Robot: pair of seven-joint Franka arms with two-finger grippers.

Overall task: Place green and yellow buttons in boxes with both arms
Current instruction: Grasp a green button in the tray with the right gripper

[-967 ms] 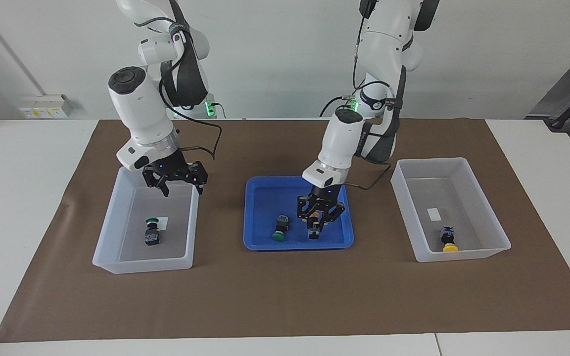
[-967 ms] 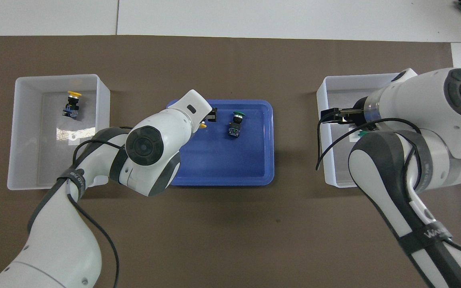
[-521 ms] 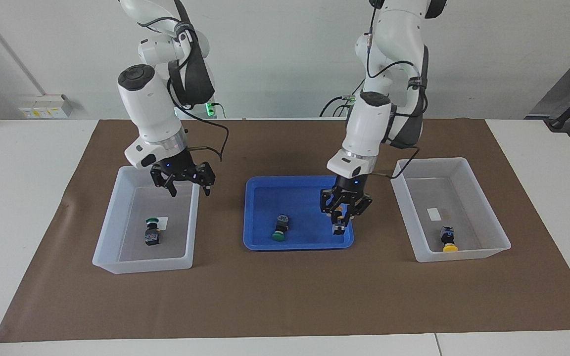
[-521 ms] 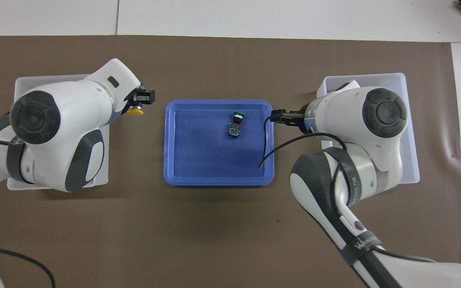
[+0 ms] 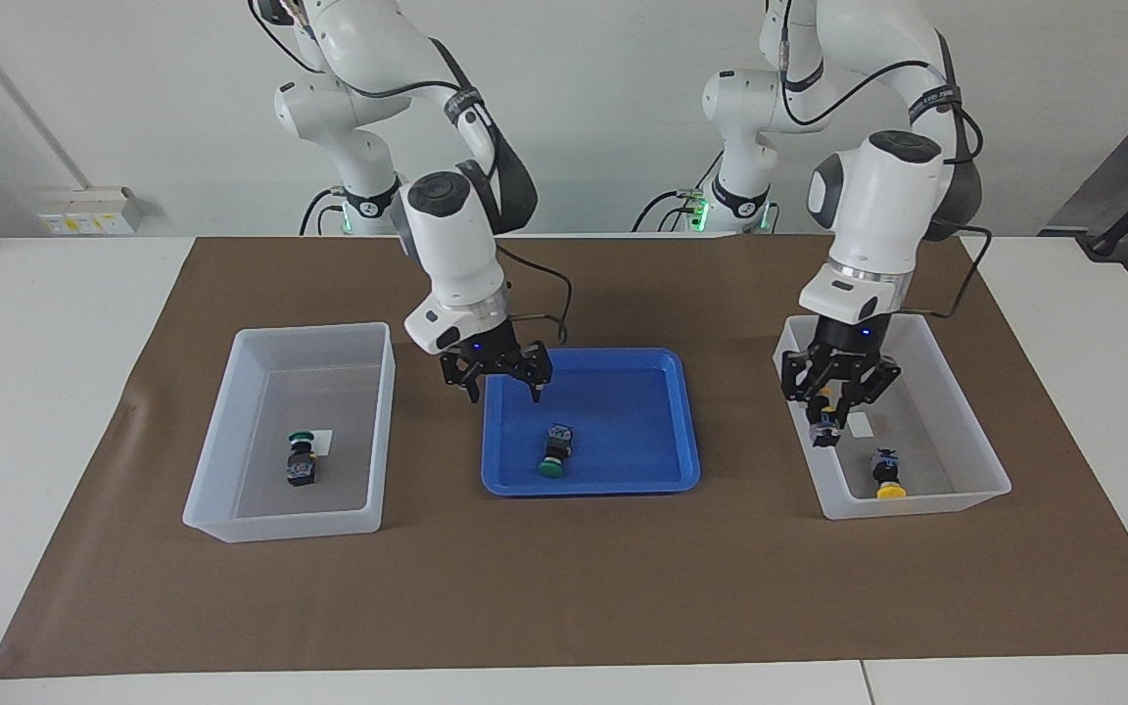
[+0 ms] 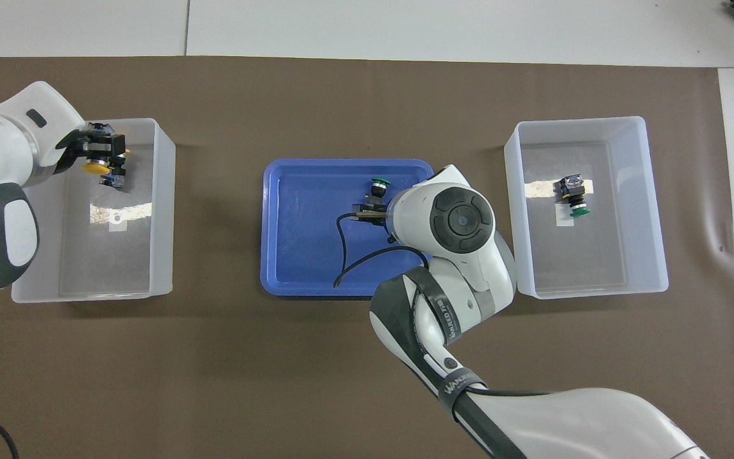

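I've got the left claw [image 5: 826, 409] up over the box [image 5: 956, 362] at the left arm's end of the desk [image 5: 65, 323], clenched on a yellow button [image 5: 823, 428], cap pointing down in the overhead view. A second yellow button [image 5: 885, 474] lies on that box's floor, cap turned away from the robots, just beside the white label [image 5: 859, 423]. The held one hangs over the spot next to it, not touching the floor as far as I can tell.

Right claw [image 5: 502, 383] hangs released, fingers spread, over the blue tray [image 5: 623, 377] in the middle of the mat [image 5: 564, 587]. One green button [image 5: 556, 451] lies in the tray on its side, cap away from the robots. Claw is above it and apart, no contact.

The box at the right arm's end [image 5: 231, 431] has the other green button [image 5: 302, 458] inside, lying near its label, approx mid-floor.

So: 2 buttons in boxes, 1 in the left claw, 1 in the tray.
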